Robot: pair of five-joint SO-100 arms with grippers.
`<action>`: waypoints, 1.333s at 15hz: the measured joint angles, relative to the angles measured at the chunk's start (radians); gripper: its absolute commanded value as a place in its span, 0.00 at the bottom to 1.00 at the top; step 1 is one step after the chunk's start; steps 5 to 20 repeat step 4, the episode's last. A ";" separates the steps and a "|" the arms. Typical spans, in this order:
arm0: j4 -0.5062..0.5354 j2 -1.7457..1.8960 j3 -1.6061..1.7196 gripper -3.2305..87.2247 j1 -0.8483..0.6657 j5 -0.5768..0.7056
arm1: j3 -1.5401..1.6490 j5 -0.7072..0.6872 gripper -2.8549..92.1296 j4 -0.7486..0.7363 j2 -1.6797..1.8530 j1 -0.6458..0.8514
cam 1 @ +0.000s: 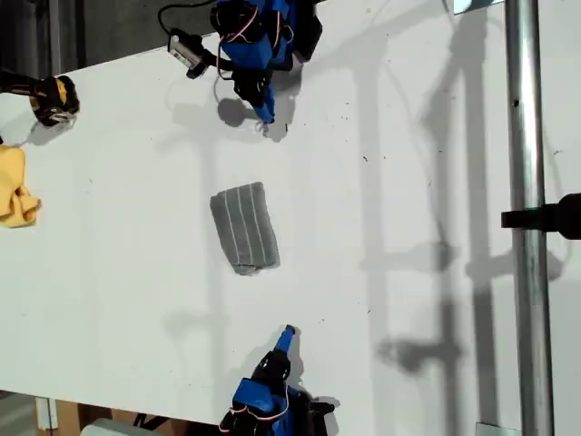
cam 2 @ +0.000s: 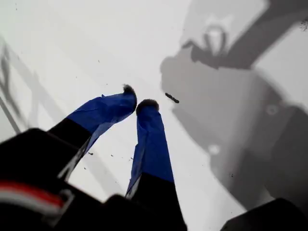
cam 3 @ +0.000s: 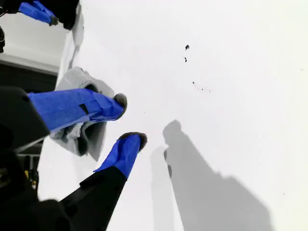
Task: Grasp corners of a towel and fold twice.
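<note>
Grey striped towel (cam 1: 245, 228) lies folded small, mid-table.

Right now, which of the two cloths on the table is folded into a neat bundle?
The grey striped towel mid-table, folded into a compact rectangle. The yellow cloth at the exterior view's left edge lies crumpled.

My first claw (cam 2: 137, 98) hangs empty, tips almost meeting; my second claw (cam 3: 129, 120) hangs empty, jaws slightly parted.

One towel (cam 1: 245, 228), one yellow cloth (cam 1: 15, 189), two claws.
</note>
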 measured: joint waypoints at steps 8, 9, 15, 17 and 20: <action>0.000 0.000 0.000 0.15 0.000 0.003 | 0.000 0.000 0.10 0.000 0.000 0.000; 0.000 0.000 0.000 0.15 0.000 0.003 | 0.000 0.000 0.10 0.000 0.000 0.000; 0.000 0.000 0.000 0.15 0.000 0.003 | 0.000 0.000 0.10 0.000 0.000 0.000; 0.000 0.000 0.000 0.15 0.000 0.003 | 0.000 0.000 0.10 0.000 0.000 0.000; 0.000 0.000 0.000 0.15 0.000 0.003 | 0.000 0.000 0.10 0.000 0.000 0.000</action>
